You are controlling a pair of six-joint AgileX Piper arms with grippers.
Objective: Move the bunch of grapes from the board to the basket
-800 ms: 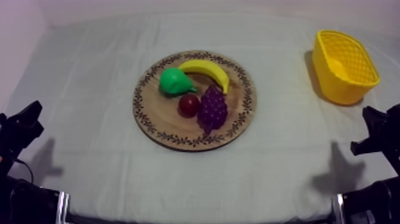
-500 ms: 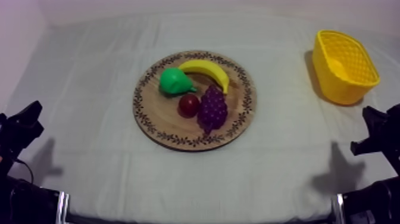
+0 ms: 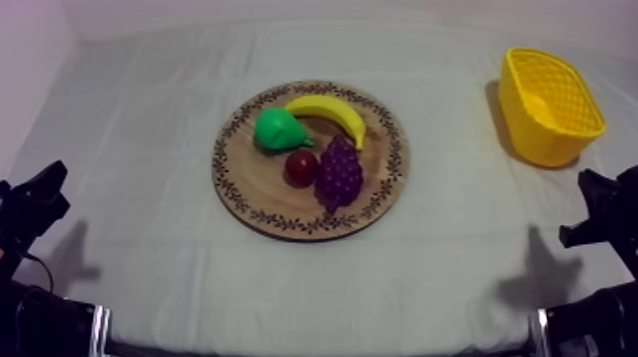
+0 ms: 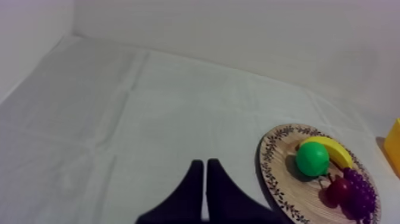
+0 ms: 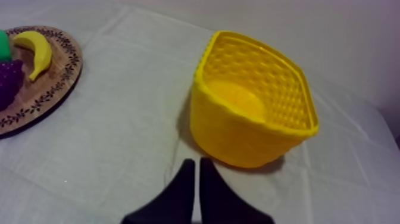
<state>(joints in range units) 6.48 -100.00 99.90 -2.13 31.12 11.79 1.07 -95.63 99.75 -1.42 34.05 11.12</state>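
Grapes (image 3: pixel 339 174): on board (image 3: pixel 247 195), I see them touching the small red fruit (image 3: pixel 301 168).
Basket (image 3: pixel 517 119): well right of board.
Left gripper (image 4: pixel 205 164): fingers together.
Right gripper (image 5: pixel 195 162): fingers together, near Basket.

Your left arm (image 3: pixel 33 204) and right arm (image 3: pixel 608 214) are black and angular, each with a pale band (image 3: pixel 99 328) low down. Your left gripper (image 4: pixel 205 164) and right gripper (image 5: pixel 194 162) have black tapering fingers.
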